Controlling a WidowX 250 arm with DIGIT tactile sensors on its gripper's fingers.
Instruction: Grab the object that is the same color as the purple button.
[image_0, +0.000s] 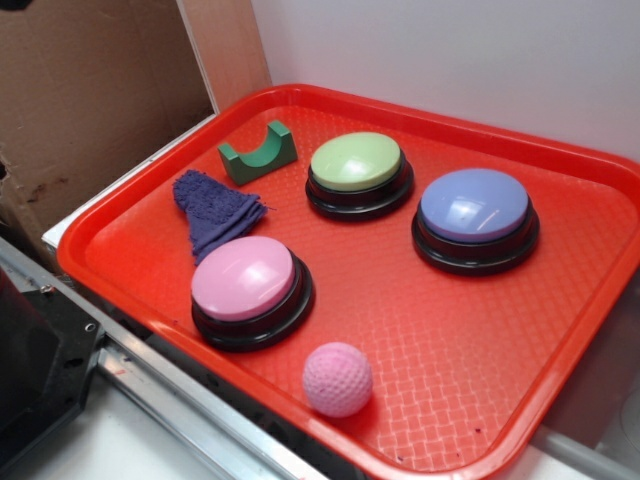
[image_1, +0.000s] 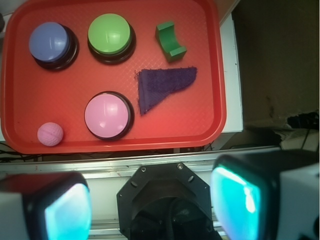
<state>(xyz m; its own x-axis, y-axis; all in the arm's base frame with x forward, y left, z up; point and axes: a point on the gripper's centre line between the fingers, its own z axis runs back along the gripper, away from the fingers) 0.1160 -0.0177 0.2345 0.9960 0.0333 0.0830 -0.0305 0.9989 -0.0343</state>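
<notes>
In the wrist view, a red tray (image_1: 210, 75) held every item. Taking the pink-domed button (image_1: 108, 115) as the landmark: the purple button (image_1: 48, 42), a glossy lavender-blue dome on a black base, sat up and to its left, well apart. The pink dimpled ball (image_1: 50, 133) lay just left of it and slightly lower, near the tray's bottom rim. The green-domed button (image_1: 111, 34) stood directly above it. The purple rag (image_1: 162, 86), a small dark terry cloth of roughly triangular shape, lay flat on the tray just to its right, its narrow end pointing down toward the button. The green arch-shaped block (image_1: 171, 41) rested farther up and right, beyond the rag.

The gripper (image_1: 152, 206) hung below the tray's near edge, its fingers spread wide, holding nothing and touching nothing.
</notes>
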